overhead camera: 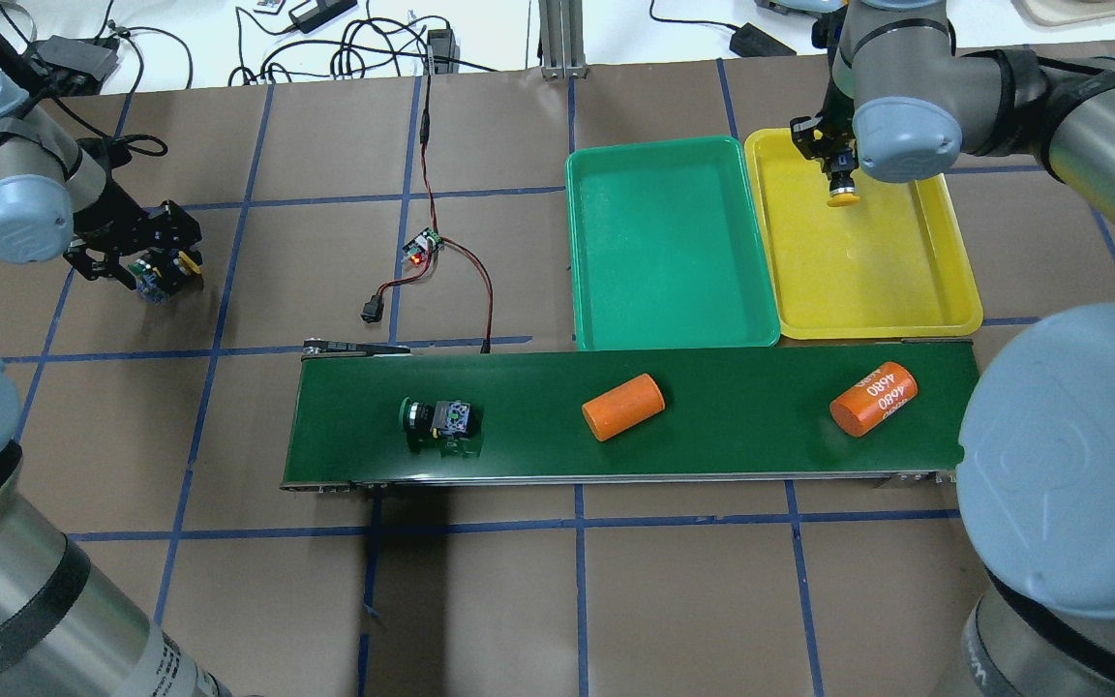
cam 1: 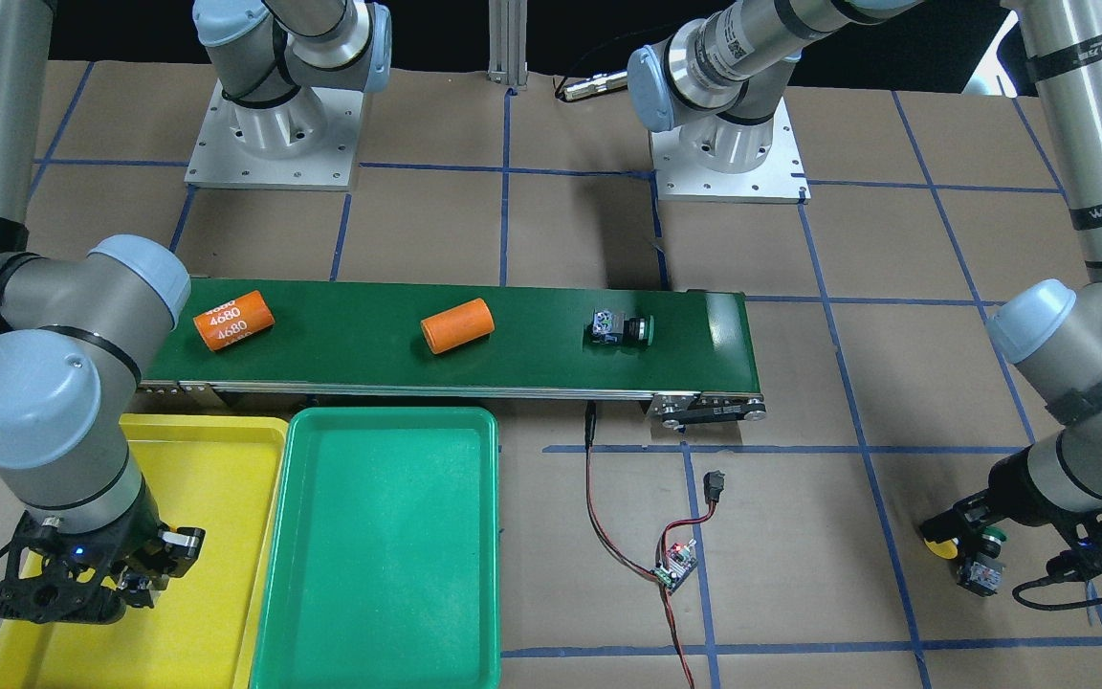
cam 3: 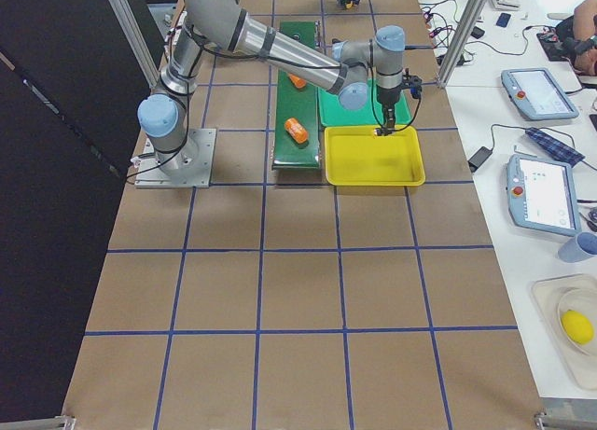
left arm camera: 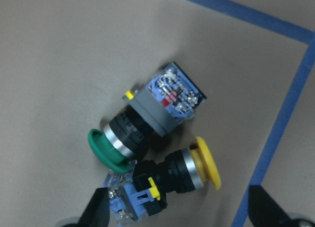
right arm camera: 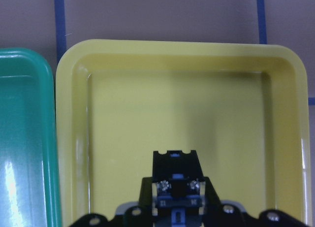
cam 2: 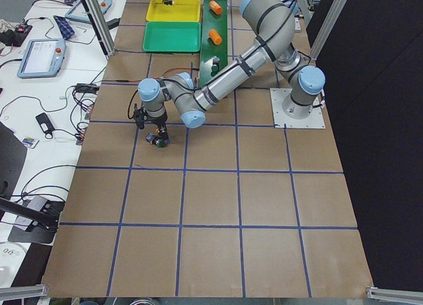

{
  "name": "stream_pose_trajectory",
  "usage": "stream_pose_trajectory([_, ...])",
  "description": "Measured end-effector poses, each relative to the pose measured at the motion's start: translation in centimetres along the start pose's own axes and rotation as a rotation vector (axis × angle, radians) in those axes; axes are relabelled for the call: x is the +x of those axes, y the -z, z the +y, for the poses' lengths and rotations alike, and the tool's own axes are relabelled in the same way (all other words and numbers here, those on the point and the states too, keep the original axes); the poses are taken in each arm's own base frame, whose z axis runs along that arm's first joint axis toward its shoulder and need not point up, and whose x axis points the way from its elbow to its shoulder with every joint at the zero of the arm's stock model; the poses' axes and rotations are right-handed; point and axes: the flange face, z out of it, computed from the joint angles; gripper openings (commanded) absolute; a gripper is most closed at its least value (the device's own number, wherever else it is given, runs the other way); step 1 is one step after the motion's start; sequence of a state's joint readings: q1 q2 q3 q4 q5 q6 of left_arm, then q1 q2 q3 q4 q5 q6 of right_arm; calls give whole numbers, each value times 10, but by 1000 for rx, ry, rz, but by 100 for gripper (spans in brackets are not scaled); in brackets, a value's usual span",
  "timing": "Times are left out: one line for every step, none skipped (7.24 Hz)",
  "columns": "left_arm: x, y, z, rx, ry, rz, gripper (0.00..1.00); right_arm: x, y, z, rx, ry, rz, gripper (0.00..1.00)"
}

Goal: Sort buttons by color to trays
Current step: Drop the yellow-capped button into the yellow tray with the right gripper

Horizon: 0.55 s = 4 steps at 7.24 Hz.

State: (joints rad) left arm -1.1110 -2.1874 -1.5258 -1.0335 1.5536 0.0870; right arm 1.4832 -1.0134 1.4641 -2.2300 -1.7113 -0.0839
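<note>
**A:** What worries you about the held button?

**B:** The drop. It hangs sideways above the yellow tray, clear of the floor. It is near the far rim, on the side next to the green tray. The right gripper is clamped on its switch block. If it is let go from that height, I'd expect the round cap to bounce or roll. It could hop the rim into the wrong tray.

**A:** How does it look?

**B:** It has a yellow mushroom cap and a black collar. The wrist view shows a black and blue block with screw terminals.

**A:** And the other arm?

**B:** That side is riskier, I think. The left gripper hovers with its jaws spread wide and grips nothing. Below it, a green button and a yellow button lie on their sides on the bare table. They touch, with the caps pointing away from each other. Closing there could pinch both, or catch one and knock the other away.

**A:** Anything else?

**B:** The belt button, green-capped, lies on its side near the belt's left end. Two orange cylinders sit well apart further along and shouldn't be picked. No button rests in either tray yet.
</note>
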Motion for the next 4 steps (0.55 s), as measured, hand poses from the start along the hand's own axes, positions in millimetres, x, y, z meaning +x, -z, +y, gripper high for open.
stream_pose_trajectory([-1, -2, 0, -4, 11, 0, 100, 2, -1, -4, 4, 1, -6, 100])
stream_pose_trajectory([-1, -4, 0, -6, 14, 1, 100, 4, 6, -4, 10, 2, -7, 100])
stream_pose_trajectory([-1, -7, 0, -9, 14, 2, 100, 6, 26, 0, 11, 2, -7, 100])
stream_pose_trajectory([-1, -5, -2, -3, 12, 1, 100, 6, 60, 9, 2, 4, -9, 100])
